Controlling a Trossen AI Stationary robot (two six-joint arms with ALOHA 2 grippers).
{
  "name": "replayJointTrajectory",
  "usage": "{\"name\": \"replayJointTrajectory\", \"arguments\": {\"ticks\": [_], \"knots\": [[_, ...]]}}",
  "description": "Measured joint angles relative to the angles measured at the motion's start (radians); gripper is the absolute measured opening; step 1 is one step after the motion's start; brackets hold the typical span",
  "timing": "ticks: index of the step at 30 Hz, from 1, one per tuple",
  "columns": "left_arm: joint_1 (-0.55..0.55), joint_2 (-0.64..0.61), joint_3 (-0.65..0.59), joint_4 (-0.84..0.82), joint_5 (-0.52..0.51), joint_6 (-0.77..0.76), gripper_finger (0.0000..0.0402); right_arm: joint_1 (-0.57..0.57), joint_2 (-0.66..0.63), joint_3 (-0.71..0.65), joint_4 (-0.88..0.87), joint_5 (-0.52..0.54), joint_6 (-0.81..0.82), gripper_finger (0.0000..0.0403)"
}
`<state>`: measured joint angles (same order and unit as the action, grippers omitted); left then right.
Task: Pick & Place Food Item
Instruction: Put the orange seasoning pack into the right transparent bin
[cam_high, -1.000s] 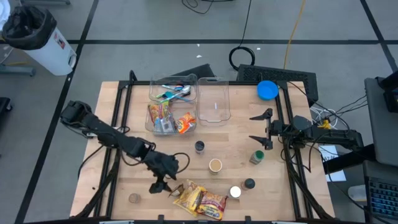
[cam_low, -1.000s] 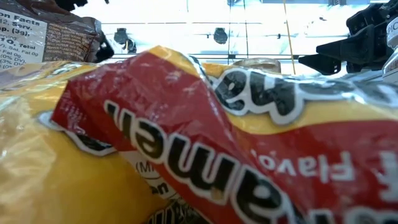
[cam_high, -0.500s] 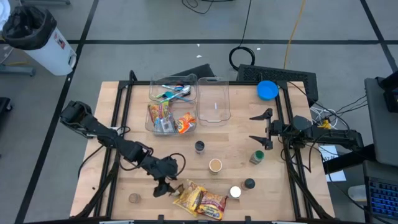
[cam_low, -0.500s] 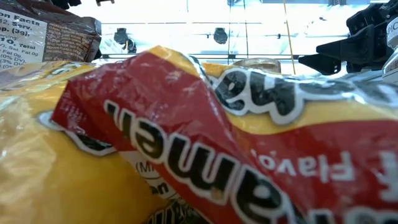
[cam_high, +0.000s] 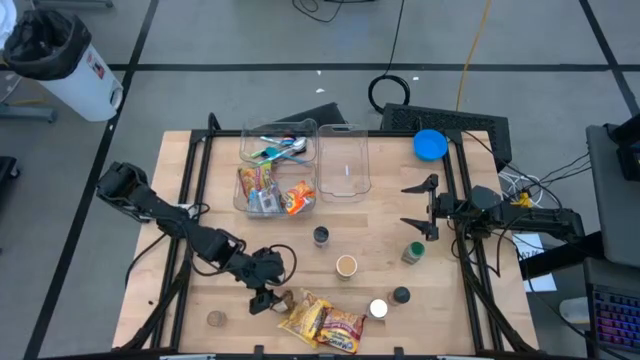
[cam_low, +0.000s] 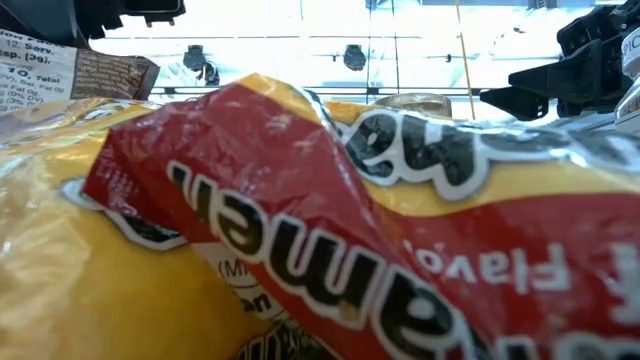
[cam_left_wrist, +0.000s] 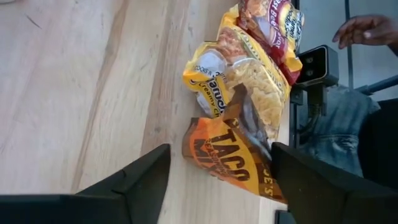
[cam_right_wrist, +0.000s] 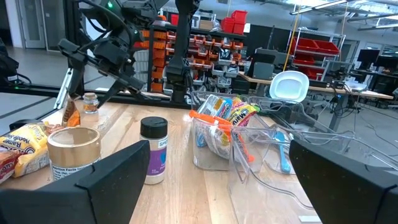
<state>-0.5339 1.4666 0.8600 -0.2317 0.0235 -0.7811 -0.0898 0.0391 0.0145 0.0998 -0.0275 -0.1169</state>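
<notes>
Taco packet (cam_left_wrist: 233, 155) between left gripper (cam_high: 266, 296) fingers; jaws narrowed slightly.

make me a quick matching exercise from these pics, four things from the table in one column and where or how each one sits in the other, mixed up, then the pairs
Things
1. taco snack bag
2. blue lid
3. spice jar with black cap
4. left gripper

Places or states
A. upright on the wood beside the tan-rimmed cup
B. standing up at the edge of the noodle packets
C. at the table's far right corner, by the keyboard
D. lowered over the near side, fingers either side of a bag

Pairs: 1-B, 2-C, 3-A, 4-D
</notes>
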Motion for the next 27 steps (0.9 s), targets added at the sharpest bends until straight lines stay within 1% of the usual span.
{"name": "replayJointTrajectory", "arguments": {"ticks": [4, 12, 13, 14, 16, 20, 25, 27], "knots": [[0.000, 0.000, 0.000, 0.000, 0.003, 0.009, 0.0206, 0.000, 0.000, 0.000, 0.000, 0.000, 0.000, 0.0380], [0.011, -0.008, 0.000, -0.001, 0.024, 0.059, 0.0033, 0.000, 0.000, 0.000, 0.000, 0.000, 0.000, 0.0380], [0.014, -0.017, 0.000, -0.007, 0.024, 0.070, 0.0017, 0.000, 0.000, 0.000, 0.000, 0.000, 0.000, 0.0380], [0.021, -0.031, 0.000, -0.013, 0.023, 0.077, 0.0010, 0.000, 0.000, 0.000, 0.000, 0.000, 0.000, 0.0380], [0.029, -0.067, 0.000, -0.027, 0.014, 0.106, 0.0011, 0.000, 0.000, 0.000, 0.000, 0.000, 0.000, 0.0380], [0.057, -0.161, 0.000, -0.042, -0.024, 0.216, 0.0004, 0.000, 0.000, 0.000, 0.000, 0.000, -0.002, 0.0380], [0.134, -0.270, 0.000, -0.037, -0.093, 0.374, 0.0004, -0.002, 0.000, 0.000, 0.018, 0.030, -0.258, 0.0380], [0.185, -0.297, 0.000, -0.033, -0.097, 0.420, 0.0004, -0.002, 0.000, 0.000, 0.015, 0.025, -0.318, 0.0380]]}}
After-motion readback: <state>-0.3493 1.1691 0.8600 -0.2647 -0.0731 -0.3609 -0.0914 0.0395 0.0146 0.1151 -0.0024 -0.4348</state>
